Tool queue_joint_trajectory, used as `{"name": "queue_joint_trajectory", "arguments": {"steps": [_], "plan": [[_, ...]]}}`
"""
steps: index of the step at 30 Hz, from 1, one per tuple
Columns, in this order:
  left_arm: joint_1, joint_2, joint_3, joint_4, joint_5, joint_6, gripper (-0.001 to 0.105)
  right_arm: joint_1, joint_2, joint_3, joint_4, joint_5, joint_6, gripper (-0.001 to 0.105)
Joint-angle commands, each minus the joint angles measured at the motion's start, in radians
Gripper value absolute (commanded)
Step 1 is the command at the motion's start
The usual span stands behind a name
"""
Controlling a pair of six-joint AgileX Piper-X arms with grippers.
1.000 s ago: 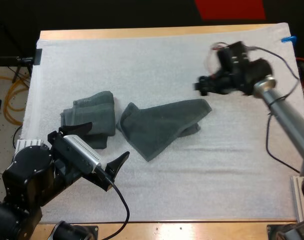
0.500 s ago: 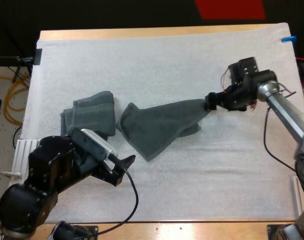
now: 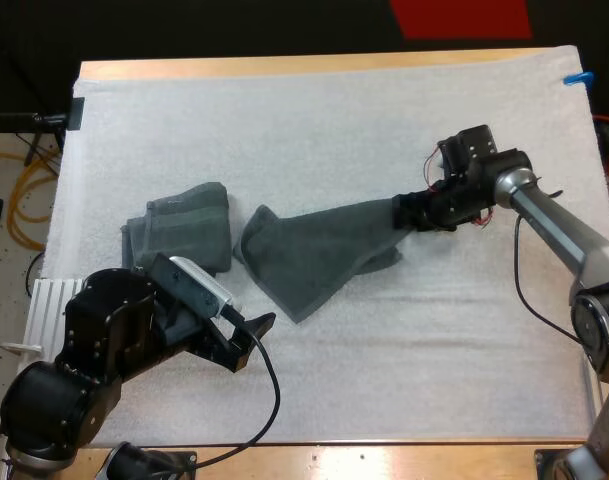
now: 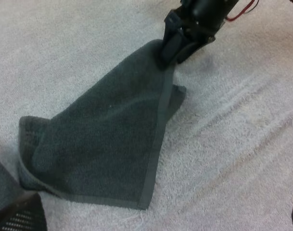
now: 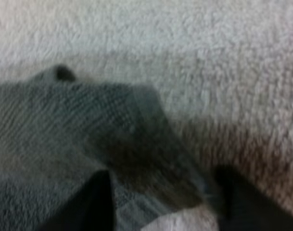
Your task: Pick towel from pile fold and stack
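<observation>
Straddling one corner of the towel (image 3: 319, 250), your right gripper (image 3: 408, 212) has fingers (image 5: 95, 202) apart, unclamped; left gripper (image 3: 252, 338), also spread, hovers high above the table, clear of the towel.

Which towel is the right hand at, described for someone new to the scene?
On the white mat, look near the middle. The spread towel lies flat, a loose triangle, one corner at the right hand; the folded towel beside it is a compact rectangle.

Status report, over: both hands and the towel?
Left hand open, clear of the flat dark grey-green cloth towel. Right hand open, straddling that towel's corner. Folded grey-green towel lies alongside; nothing in the way.
</observation>
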Motion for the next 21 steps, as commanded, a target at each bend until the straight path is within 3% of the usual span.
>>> {"name": "queue_joint_trajectory", "arguments": {"steps": [1,6,11,17,21], "plan": [[-0.006,-0.002,0.001,-0.003,0.010,-0.007,0.104,0.001,0.008,0.000,-0.005,-0.009,0.009,0.035],[-0.006,-0.002,0.001,-0.003,0.035,-0.007,0.104,0.001,-0.008,0.000,-0.005,0.102,-0.007,0.000],[-0.006,0.006,0.001,-0.003,0.048,-0.003,0.104,0.001,-0.070,0.000,0.032,0.145,-0.080,0.000],[-0.016,0.082,0.001,-0.004,0.073,0.046,0.104,0.001,-0.198,0.001,0.256,0.241,-0.173,0.000],[-0.094,0.159,0.001,-0.030,0.064,0.066,0.104,0.001,-0.277,0.065,0.379,0.247,-0.182,0.000]]}}
